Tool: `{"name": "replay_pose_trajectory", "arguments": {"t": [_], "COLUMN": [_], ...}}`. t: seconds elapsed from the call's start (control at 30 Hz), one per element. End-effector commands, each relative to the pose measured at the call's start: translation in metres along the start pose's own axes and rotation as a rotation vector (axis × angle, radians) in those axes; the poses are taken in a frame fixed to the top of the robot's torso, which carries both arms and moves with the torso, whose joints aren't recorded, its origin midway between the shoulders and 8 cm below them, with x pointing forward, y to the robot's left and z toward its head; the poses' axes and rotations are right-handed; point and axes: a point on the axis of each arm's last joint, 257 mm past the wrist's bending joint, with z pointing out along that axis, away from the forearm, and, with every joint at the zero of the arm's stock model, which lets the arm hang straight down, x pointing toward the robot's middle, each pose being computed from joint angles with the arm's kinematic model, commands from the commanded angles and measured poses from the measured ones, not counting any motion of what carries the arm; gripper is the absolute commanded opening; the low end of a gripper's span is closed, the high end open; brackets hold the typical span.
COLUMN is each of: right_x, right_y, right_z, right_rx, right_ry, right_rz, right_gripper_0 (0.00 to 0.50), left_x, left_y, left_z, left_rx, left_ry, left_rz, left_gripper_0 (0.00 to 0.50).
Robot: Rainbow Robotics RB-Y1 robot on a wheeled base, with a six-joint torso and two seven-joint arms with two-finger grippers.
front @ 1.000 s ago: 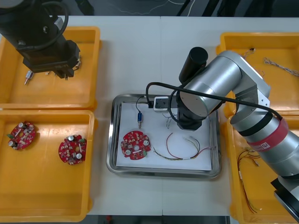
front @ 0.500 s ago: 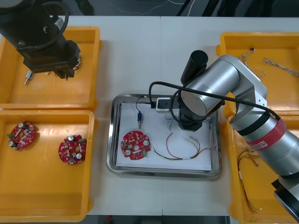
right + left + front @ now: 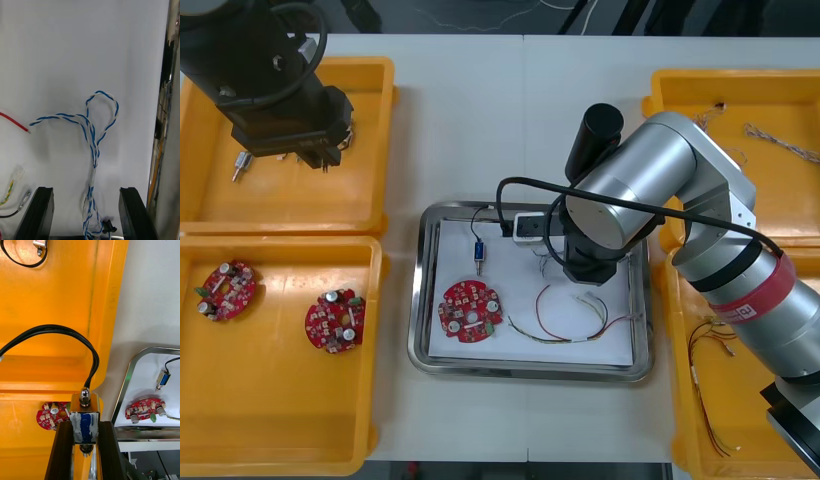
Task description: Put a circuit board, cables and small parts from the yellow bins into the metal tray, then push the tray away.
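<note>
Light table (image 3: 480,120) bears the metal tray (image 3: 420,350), which already holds a circuit board (image 3: 470,310), a red and yellow cable (image 3: 565,335) and the twisted blue and white cable (image 3: 93,142), lying loose on the white liner between the spread fingers of the right gripper (image 3: 85,193). We judge that drop done; next, the left gripper (image 3: 85,425), clamped on a small metal part (image 3: 84,415) with a black cable (image 3: 56,330) over the far left yellow bin (image 3: 300,200), must carry it to the tray.

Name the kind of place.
Probably a robot kitting bench: yellow bins, one with circuit boards, flank a metal tray; right end effector open over the tray's twisted cable, left end effector gripping a small metal part over a bin.
</note>
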Motion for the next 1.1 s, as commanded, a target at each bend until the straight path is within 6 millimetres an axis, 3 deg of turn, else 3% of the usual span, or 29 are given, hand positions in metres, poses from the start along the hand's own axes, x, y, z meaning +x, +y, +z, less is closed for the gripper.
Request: {"name": "replay_pose_trajectory", "arguments": {"t": [0.03,0.33,0.57,0.73,0.9,1.1], "right_x": [-0.005,0.002,0.002,0.009,0.038,0.094], "right_y": [0.0,0.002,-0.032,-0.044,-0.042,-0.036], "right_z": [-0.022,-0.06,-0.102,-0.122,-0.128,-0.134], "right_rx": [0.005,-0.042,0.075,0.124,0.166,0.268], "right_ry": [-0.027,-0.076,-0.172,-0.209,-0.203,-0.144], "right_rz": [0.034,0.112,0.222,0.338,0.496,0.725], "right_gripper_0": [0.5,0.5,0.5,0.5,0.5,0.5], "left_x": [-0.018,-0.018,-0.018,-0.018,-0.018,-0.017], "left_y": [-0.015,-0.017,-0.017,-0.018,-0.017,-0.018], "left_z": [-0.032,-0.032,-0.033,-0.033,-0.032,-0.033], "left_rx": [0.047,0.053,0.054,0.053,0.054,0.057], "left_ry": [-0.08,-0.082,-0.083,-0.084,-0.081,-0.082], "left_rz": [-0.019,-0.024,-0.025,-0.024,-0.027,-0.029], "left_gripper_0": [0.0,0.0,0.0,0.0,0.0,0.0]}}
